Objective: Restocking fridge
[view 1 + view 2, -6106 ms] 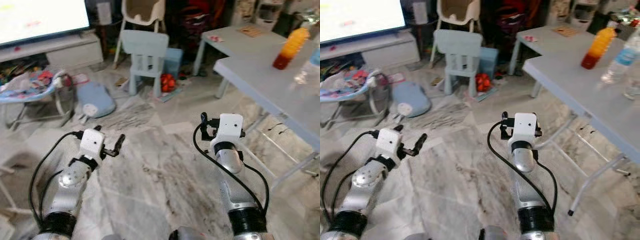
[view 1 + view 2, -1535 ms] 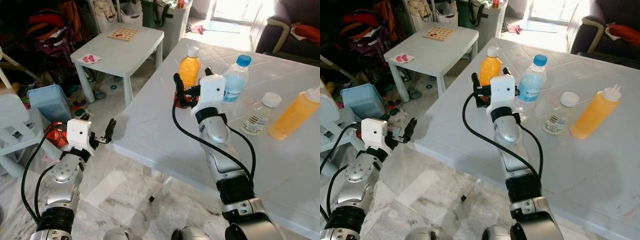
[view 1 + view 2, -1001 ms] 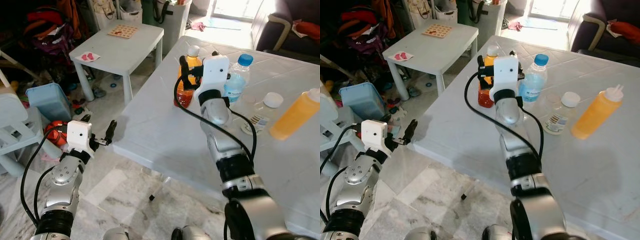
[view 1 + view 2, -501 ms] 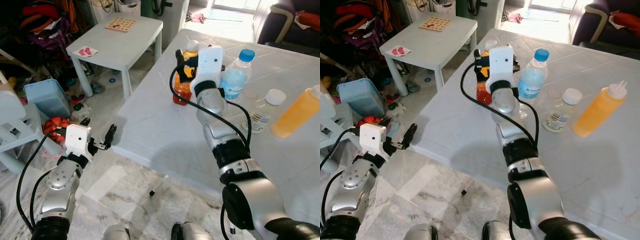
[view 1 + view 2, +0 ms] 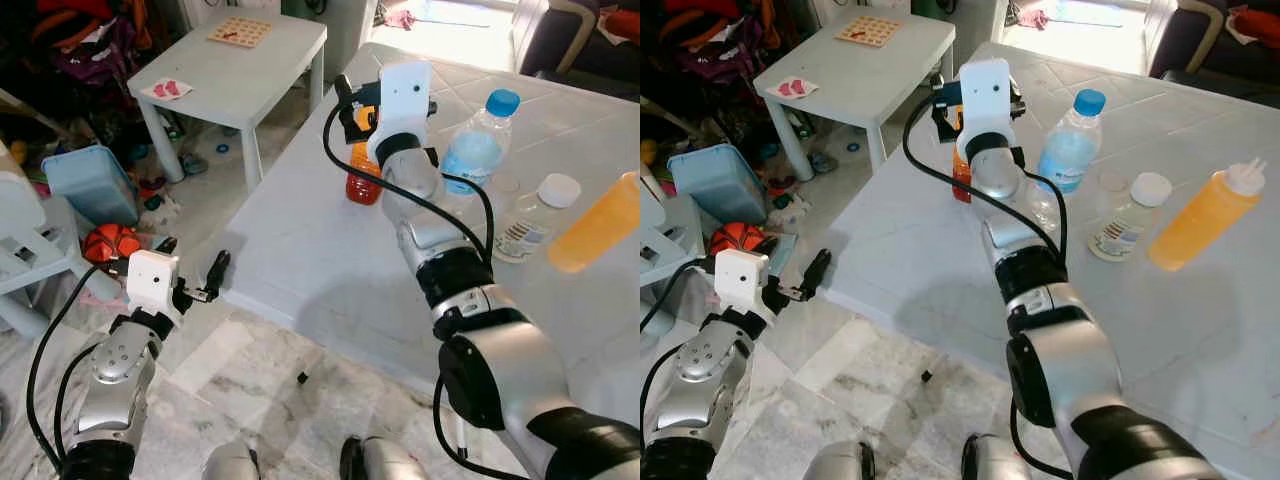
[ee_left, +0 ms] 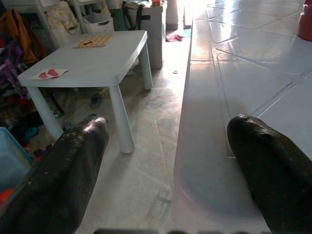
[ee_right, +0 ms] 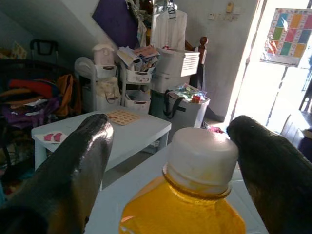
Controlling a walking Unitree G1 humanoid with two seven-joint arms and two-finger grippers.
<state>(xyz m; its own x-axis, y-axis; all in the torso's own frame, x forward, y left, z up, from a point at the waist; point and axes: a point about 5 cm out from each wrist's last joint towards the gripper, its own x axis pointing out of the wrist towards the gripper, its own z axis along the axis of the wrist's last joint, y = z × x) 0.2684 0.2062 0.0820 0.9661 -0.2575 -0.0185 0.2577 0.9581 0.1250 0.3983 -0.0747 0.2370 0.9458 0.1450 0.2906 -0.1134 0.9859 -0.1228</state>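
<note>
An orange juice bottle (image 5: 363, 178) with a white cap stands near the left end of the big white table (image 5: 300, 240). My right gripper (image 5: 350, 105) is up at the bottle's top, open. In the right wrist view its fingers (image 7: 73, 165) stand either side of the cap (image 7: 202, 153), apart from it. A water bottle (image 5: 474, 150), a small white-capped bottle (image 5: 538, 213) and an orange squeeze bottle (image 5: 600, 225) stand further right. My left gripper (image 5: 192, 258) hangs open, low beside the table's near corner.
A small white side table (image 5: 255, 55) with a game board and a pink card stands beyond the big table's left end. A blue bin (image 5: 90, 180) and toys lie on the floor at the left. A dark sofa (image 5: 580, 40) is behind the table.
The view swung from the floor to the table. Over the last second my right gripper reached forward and came around the juice bottle's top. The left arm stayed low.
</note>
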